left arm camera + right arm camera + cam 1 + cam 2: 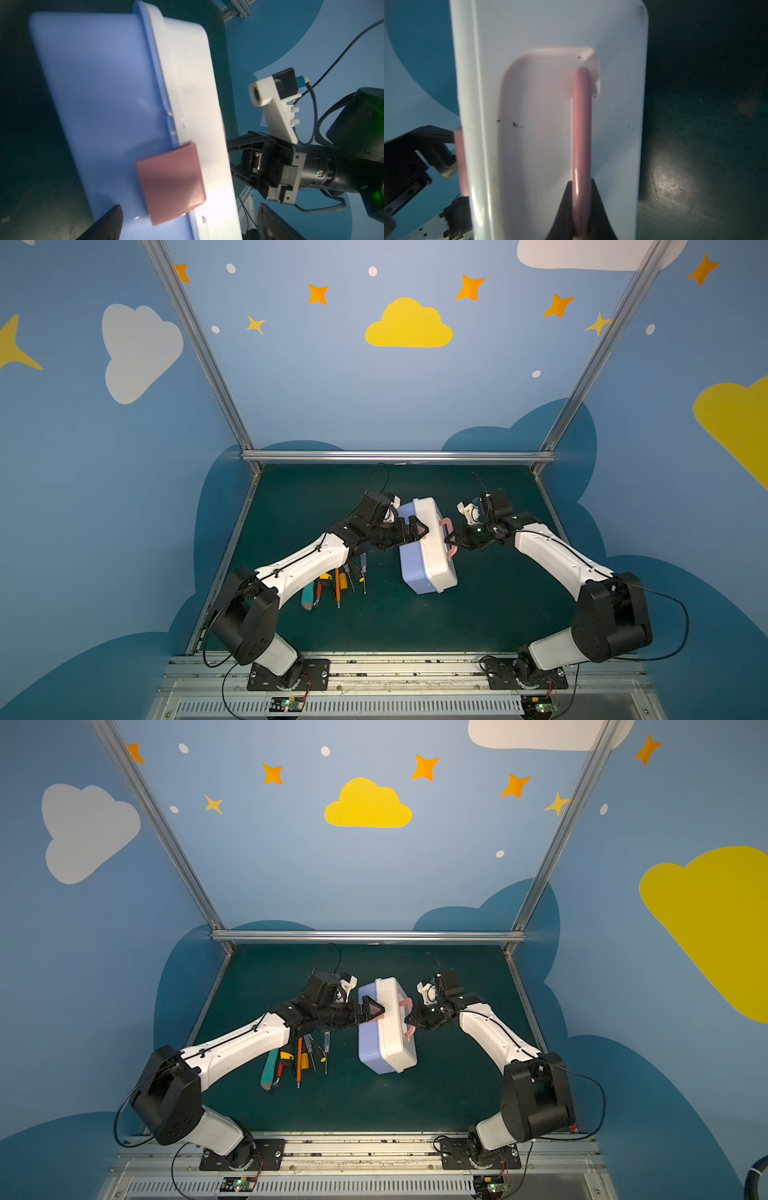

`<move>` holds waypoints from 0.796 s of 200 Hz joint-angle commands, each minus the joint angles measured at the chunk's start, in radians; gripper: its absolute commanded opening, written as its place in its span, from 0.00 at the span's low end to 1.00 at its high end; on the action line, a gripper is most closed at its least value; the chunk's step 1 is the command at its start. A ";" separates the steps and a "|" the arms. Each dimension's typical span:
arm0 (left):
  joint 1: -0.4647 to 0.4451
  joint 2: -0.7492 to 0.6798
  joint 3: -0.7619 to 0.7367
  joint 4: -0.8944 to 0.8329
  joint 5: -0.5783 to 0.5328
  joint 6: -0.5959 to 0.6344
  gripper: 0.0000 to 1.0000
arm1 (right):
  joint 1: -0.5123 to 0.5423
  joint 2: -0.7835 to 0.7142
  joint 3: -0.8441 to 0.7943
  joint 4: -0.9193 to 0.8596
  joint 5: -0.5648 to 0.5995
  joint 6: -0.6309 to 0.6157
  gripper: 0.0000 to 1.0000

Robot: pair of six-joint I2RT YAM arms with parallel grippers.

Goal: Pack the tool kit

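On the mat (478, 605): I am holding the case (428, 547) tipped on edge, tools (332, 585) lying beside.
Right gripper (449, 538): pinching the handle (581, 124).
Left gripper (417, 528): jaws spread astride the latch (170, 182).
Handling: judging it light, stiff, slick; handle safest.

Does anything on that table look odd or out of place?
Yes. The closed white case is tipped up on its side rather than lying flat, with the right fingers pinching its pink handle. The small tools lie loose on the table beside it, not inside.
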 commanded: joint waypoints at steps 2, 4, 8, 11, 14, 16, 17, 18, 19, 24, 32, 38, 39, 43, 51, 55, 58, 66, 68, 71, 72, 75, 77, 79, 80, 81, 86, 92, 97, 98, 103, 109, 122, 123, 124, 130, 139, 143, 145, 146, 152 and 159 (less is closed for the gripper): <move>-0.008 0.021 0.017 -0.038 0.001 0.024 1.00 | 0.015 0.020 -0.033 -0.054 0.002 -0.001 0.00; -0.009 0.021 0.018 -0.035 0.001 0.024 1.00 | 0.017 0.020 -0.033 -0.052 0.001 0.000 0.00; -0.008 0.023 0.016 -0.030 0.002 0.023 1.00 | 0.017 0.019 -0.036 -0.048 -0.002 0.000 0.00; -0.009 0.025 0.016 -0.026 0.004 0.022 1.00 | 0.017 0.019 -0.037 -0.046 -0.003 0.000 0.00; -0.010 0.027 0.014 -0.019 0.007 0.019 1.00 | 0.017 0.018 -0.038 -0.042 -0.004 0.001 0.00; -0.011 0.028 0.013 -0.014 0.008 0.018 1.00 | 0.017 0.018 -0.040 -0.041 -0.005 0.001 0.00; -0.011 0.030 0.014 -0.012 0.009 0.018 1.00 | 0.016 0.018 -0.040 -0.041 -0.006 0.001 0.00; -0.011 0.030 0.014 -0.009 0.011 0.017 1.00 | 0.017 0.018 -0.039 -0.041 -0.006 0.001 0.00; -0.011 0.031 0.014 -0.007 0.012 0.017 1.00 | 0.017 0.018 -0.039 -0.040 -0.006 0.001 0.00; -0.013 0.034 0.015 0.001 0.018 0.015 1.00 | 0.017 0.018 -0.039 -0.038 -0.009 -0.002 0.00; -0.015 0.041 0.019 0.015 0.025 0.009 1.00 | 0.018 0.018 -0.039 -0.039 -0.009 -0.002 0.00; -0.018 0.044 0.022 0.019 0.029 0.007 1.00 | 0.019 0.018 -0.039 -0.039 -0.007 -0.003 0.00; -0.018 0.044 0.024 0.019 0.030 0.007 1.00 | 0.020 0.017 -0.039 -0.039 -0.007 -0.004 0.00; -0.020 0.046 0.026 0.021 0.031 0.007 1.00 | 0.021 0.016 -0.039 -0.041 -0.004 -0.003 0.00; -0.022 0.050 0.035 0.017 0.034 0.009 1.00 | 0.024 0.013 -0.039 -0.043 0.004 -0.004 0.00; -0.023 0.051 0.039 0.012 0.034 0.013 1.00 | 0.026 0.011 -0.039 -0.045 0.008 -0.004 0.00; -0.023 0.049 0.043 0.007 0.032 0.016 1.00 | 0.026 0.010 -0.040 -0.046 0.012 -0.005 0.00; -0.025 0.046 0.051 -0.008 0.023 0.029 1.00 | 0.028 0.008 -0.040 -0.048 0.017 -0.007 0.00; -0.025 0.045 0.053 -0.011 0.019 0.032 1.00 | 0.028 0.008 -0.040 -0.049 0.017 -0.007 0.00; -0.025 0.043 0.054 -0.016 0.015 0.036 1.00 | 0.029 0.008 -0.040 -0.050 0.018 -0.009 0.00; -0.025 0.043 0.055 -0.018 0.015 0.038 1.00 | 0.029 0.008 -0.040 -0.050 0.019 -0.009 0.00; -0.026 0.044 0.058 -0.024 0.011 0.042 1.00 | 0.029 0.008 -0.040 -0.050 0.020 -0.010 0.00; -0.025 0.043 0.060 -0.027 0.009 0.045 1.00 | 0.029 0.008 -0.040 -0.051 0.020 -0.009 0.00; -0.025 0.043 0.061 -0.031 0.007 0.046 1.00 | 0.029 0.008 -0.039 -0.051 0.020 -0.009 0.00; -0.025 0.043 0.063 -0.033 0.005 0.047 1.00 | 0.030 0.008 -0.039 -0.051 0.020 -0.009 0.00; -0.025 0.043 0.063 -0.035 0.003 0.048 1.00 | 0.030 0.008 -0.039 -0.051 0.020 -0.010 0.00; -0.025 0.045 0.070 -0.045 -0.002 0.053 1.00 | 0.031 0.009 -0.039 -0.050 0.021 -0.009 0.00; -0.025 0.052 0.079 -0.067 -0.006 0.059 1.00 | 0.032 0.009 -0.039 -0.048 0.019 -0.009 0.00; -0.025 0.061 0.087 -0.081 -0.006 0.066 1.00 | 0.033 0.011 -0.038 -0.048 0.019 -0.010 0.00; -0.025 0.062 0.088 -0.084 -0.005 0.067 1.00 | 0.034 0.011 -0.038 -0.048 0.019 -0.009 0.00; -0.025 0.068 0.097 -0.097 -0.001 0.072 1.00 | 0.034 0.012 -0.036 -0.048 0.019 -0.009 0.00; -0.025 0.076 0.105 -0.111 0.002 0.078 1.00 | 0.035 0.014 -0.035 -0.047 0.019 -0.009 0.00; -0.027 0.089 0.110 -0.115 0.009 0.078 1.00 | 0.038 0.014 -0.033 -0.042 0.016 -0.008 0.00; -0.026 0.091 0.110 -0.115 0.009 0.078 1.00 | 0.038 0.014 -0.033 -0.042 0.016 -0.008 0.00; -0.026 0.092 0.110 -0.114 0.010 0.078 1.00 | 0.038 0.014 -0.033 -0.041 0.016 -0.009 0.00; -0.027 0.095 0.107 -0.107 0.014 0.078 1.00 | 0.040 0.015 -0.033 -0.041 0.016 -0.009 0.00; -0.029 0.101 0.104 -0.093 0.015 0.076 1.00 | 0.043 0.015 -0.032 -0.037 0.016 -0.007 0.00; -0.030 0.104 0.102 -0.087 0.017 0.075 1.00 | 0.043 0.015 -0.032 -0.036 0.015 -0.008 0.00; -0.031 0.105 0.102 -0.082 0.020 0.076 1.00 | 0.043 0.017 -0.032 -0.036 0.014 -0.009 0.00; -0.031 0.106 0.102 -0.080 0.022 0.076 1.00 | 0.045 0.017 -0.032 -0.036 0.014 -0.009 0.00; -0.032 0.111 0.100 -0.071 0.028 0.074 1.00 | 0.047 0.017 -0.032 -0.035 0.014 -0.010 0.00; -0.034 0.117 0.101 -0.063 0.033 0.077 1.00 | 0.049 0.018 -0.030 -0.034 0.014 -0.009 0.00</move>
